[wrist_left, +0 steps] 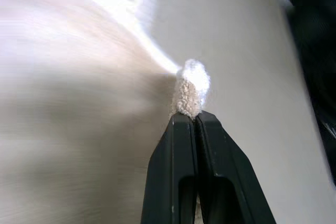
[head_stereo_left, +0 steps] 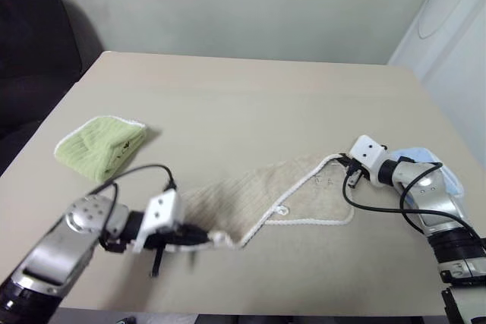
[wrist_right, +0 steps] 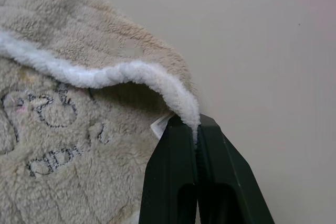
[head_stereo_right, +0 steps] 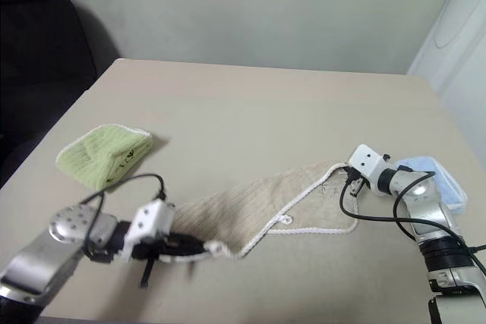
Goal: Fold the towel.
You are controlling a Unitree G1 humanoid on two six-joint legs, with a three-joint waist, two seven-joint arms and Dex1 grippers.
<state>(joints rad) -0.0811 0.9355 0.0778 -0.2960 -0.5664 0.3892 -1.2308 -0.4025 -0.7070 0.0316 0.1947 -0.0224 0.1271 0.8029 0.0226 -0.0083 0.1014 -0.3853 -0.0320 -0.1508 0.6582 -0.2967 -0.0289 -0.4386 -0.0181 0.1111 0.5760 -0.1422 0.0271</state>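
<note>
Across the table point(head_stereo_left: 228, 96) the towel point(head_stereo_left: 250, 199) stretches lower left to right, each end pinched in 1 shut tool, left point(head_stereo_left: 199, 237) and right point(head_stereo_left: 347, 166).

The right pincer point(wrist_right: 197, 124) pinches the towel's point(wrist_right: 68, 145) white edging point(wrist_right: 131, 74) above the table point(wrist_right: 262, 40).
</note>
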